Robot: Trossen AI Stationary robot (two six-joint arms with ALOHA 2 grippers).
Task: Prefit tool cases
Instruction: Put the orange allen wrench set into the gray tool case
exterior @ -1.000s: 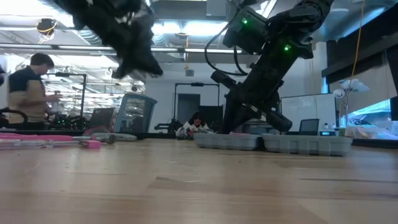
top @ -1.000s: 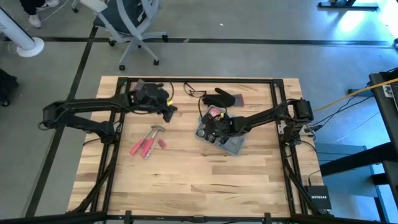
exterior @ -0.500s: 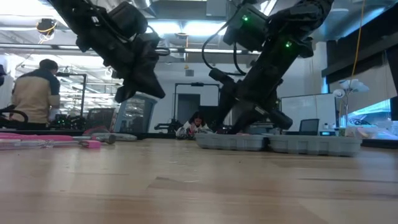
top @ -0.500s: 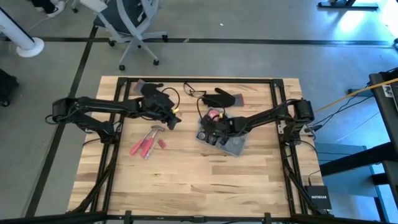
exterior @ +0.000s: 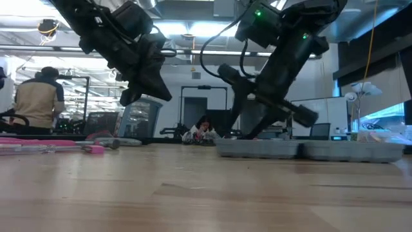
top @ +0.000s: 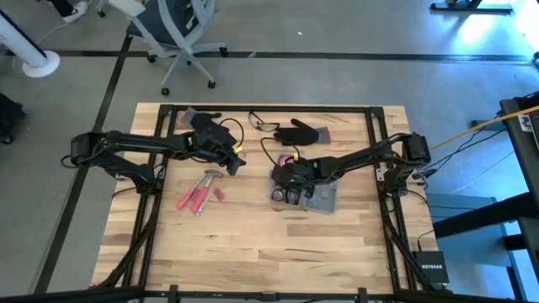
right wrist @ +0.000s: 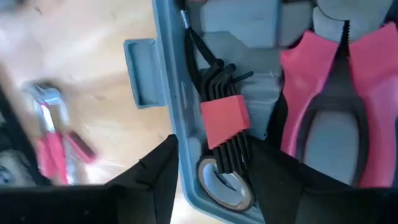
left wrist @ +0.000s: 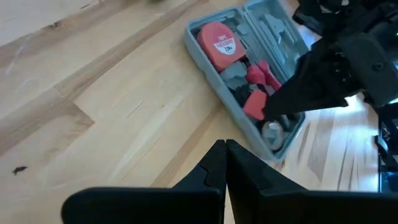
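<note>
Spanning most of the high view, the butcher-block table (top: 253,244) carries both arms; left arm reaches from the left edge toward the table's middle, elbow bent, wrist held above the wood; right arm stretches from its base at the right edge leftward and down onto the case.

Tool case (top: 307,187), grey-blue, lies open and flat right of table centre, both halves facing up; in the left wrist view the tool case (left wrist: 249,74) holds a red tape measure (left wrist: 219,43), red-handled pieces and grey moulded slots.

Right gripper (top: 290,178) sits at the case's left end, fingers spread above the tray, around the hex key set; in the right wrist view one dark finger (right wrist: 149,177) is in the air over the rim, the other inside the tray beside a hex key set (right wrist: 225,124) with a red holder; red-handled pliers (right wrist: 336,93) lie in the next slot; a tape roll (right wrist: 222,183) sits at the tray's end; jaws grip nothing that shows.

Left gripper (top: 230,162) hovers above bare wood between the case and the loose tools, jaws pressed together, empty; fingers (left wrist: 217,168) meet in a point.

Loose red-handled tools (top: 199,192) lie left of centre, well apart from the case; black glove (top: 301,132) and safety glasses (top: 263,123) rest near the far edge.
</note>
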